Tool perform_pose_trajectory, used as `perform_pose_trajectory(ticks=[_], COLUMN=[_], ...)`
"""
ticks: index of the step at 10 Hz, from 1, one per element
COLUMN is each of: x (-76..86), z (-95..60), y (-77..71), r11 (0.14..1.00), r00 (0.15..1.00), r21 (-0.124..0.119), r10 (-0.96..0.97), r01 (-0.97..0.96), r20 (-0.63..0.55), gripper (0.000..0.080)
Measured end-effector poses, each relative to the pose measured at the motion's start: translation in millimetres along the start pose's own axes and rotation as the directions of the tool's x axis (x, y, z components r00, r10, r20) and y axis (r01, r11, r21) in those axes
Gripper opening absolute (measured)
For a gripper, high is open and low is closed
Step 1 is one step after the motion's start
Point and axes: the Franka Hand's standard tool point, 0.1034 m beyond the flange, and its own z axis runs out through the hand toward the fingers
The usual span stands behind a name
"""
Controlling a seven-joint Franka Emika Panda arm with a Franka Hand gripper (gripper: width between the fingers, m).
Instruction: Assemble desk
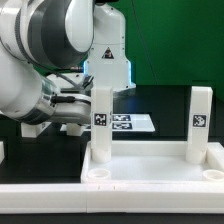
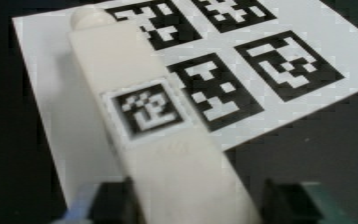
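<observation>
Desk leg between the jaws by the marker board

In the wrist view the gripper has its two dark fingers on either side of the white square leg, partly closed around it. One finger looks to be against the leg's side and a thin gap seems to show at the other. I cannot tell whether the pads are actually pressing.

The leg lies flat with its black-and-white tag facing the wrist camera. From the exterior view it lies beyond the tabletop, toward the exterior view's left, under the gripper. Its end is off the tabletop, by the marker board. Two other legs stand upright well apart, at the tabletop's far rim. The marker board lies flat on the dark table beyond both.

By my reading, the step in hand is taking hold of the lying leg in order to fix it to the tabletop. The next move calls for a firm, square closure on the leg's flat sides. After that the leg must be brought upright and kept vertical while it is pressed or turned, so that it neither tips nor drags the tabletop
</observation>
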Motion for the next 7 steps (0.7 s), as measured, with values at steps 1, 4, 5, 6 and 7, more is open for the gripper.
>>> perform_pose_trajectory(ticks=[1, 4, 5, 6, 7], x=[0.0, 0.0, 0.1, 0.1, 0.1], z=[0.0, -0.1, -0.2, -0.2, -0.2], y=[0.0, 0.1, 0.1, 0.1, 0.2], r11=[1.0, 1.0, 1.0, 1.0, 1.0], r00=[1.0, 1.0, 1.0, 1.0, 1.0], r21=[0.0, 0.0, 0.0, 0.0, 0.0], r10=[0.0, 0.0, 0.0, 0.0, 0.0], r01=[0.0, 0.0, 0.0, 0.0, 0.0], r20=[0.0, 0.0, 0.0, 0.0, 0.0], gripper=[0.0288, 0.0288, 0.0288, 0.0288, 0.0288])
